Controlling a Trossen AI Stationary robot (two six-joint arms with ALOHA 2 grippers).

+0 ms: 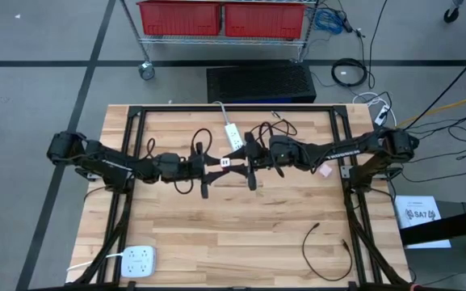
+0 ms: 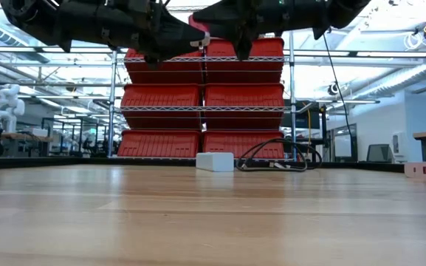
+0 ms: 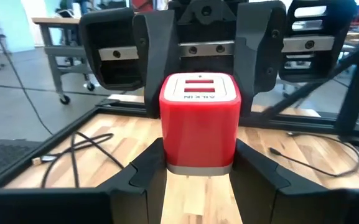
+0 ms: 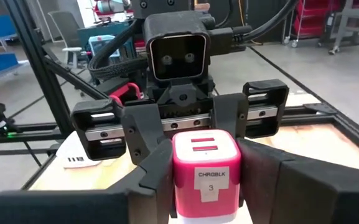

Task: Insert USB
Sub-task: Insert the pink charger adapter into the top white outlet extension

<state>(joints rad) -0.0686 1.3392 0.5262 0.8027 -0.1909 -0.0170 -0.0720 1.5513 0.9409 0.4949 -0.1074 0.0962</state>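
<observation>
- While it hangs in the air over the middle of the tabletop (image 1: 241,234), the left gripper (image 3: 199,177) is clamped on the lower part of a red charger block (image 3: 199,124); its two dark fingers (image 3: 143,171) press on the block from both sides.
- From the opposite side the right gripper (image 4: 205,186) meets it, and its fingers (image 4: 151,174) also lie tight against the sides of the same block, so both grippers hold it together.
- The block shows two USB slots on one face, and a white label with "CHRGBLK 3" on another face.
- In the low view the block is high above the wood and touches nothing on it.
- Both arms reach in from the left and right edges of the tabletop and make almost one line across it.
- A white power strip (image 1: 232,133) lies on the wood just beside the grippers, toward the edge next to the shelf with red bins (image 1: 220,18); loose black cords (image 1: 271,129) lie next to it.
- A small pink piece (image 1: 325,170) lies under the right arm.
- A white outlet box (image 1: 139,260) sits at the corner on the left arm's side, away from the shelf.
- A black cable (image 1: 325,250) curls near the opposite corner of that same edge.
</observation>
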